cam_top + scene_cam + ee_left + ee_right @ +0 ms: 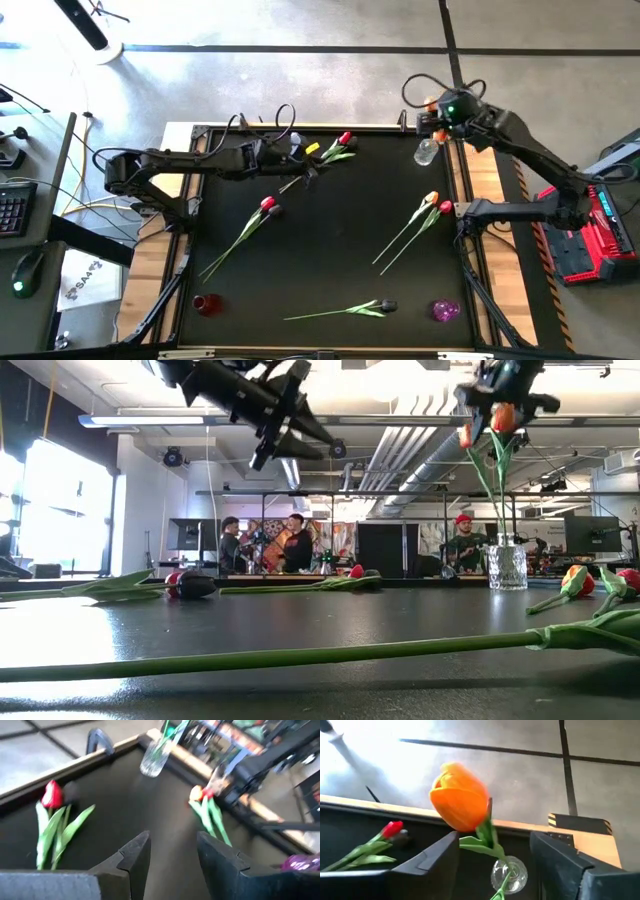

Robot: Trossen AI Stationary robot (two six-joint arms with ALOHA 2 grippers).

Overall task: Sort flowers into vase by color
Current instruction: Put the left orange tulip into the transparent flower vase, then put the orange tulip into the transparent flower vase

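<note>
The right gripper [492,855] hangs high over the far right corner of the table, and its two fingers stand well apart. Between them, seen from the wrist, rises an orange tulip [461,802] whose stem goes straight down from the fingers into the clear glass vase [509,874] below. I judge that the flower is already released or nearly so, because neither finger seems to touch the stem; its long axis is almost upright and in line with the mouth of the vase. In the low view the same tulip [503,418] stands above the vase [507,567] with the gripper at its head.

The left gripper [172,852] is at the far middle of the table, with its fingers open to a middle width and nothing between them. The nearest loose flower to these fingers is the red tulip [342,141] just beyond them, toward the far edge; its stem slants toward the front left. A second red tulip [266,205] lies nearer the front, with its stem slanting away toward the front left. So the left arm is the closer one for both.

Two more tulips [436,203] lie side by side near the right edge, closer to the right arm, with stems slanting toward the front. A dark tulip [386,305] lies near the front edge, between a red vase [207,304] and a purple vase [445,310].
</note>
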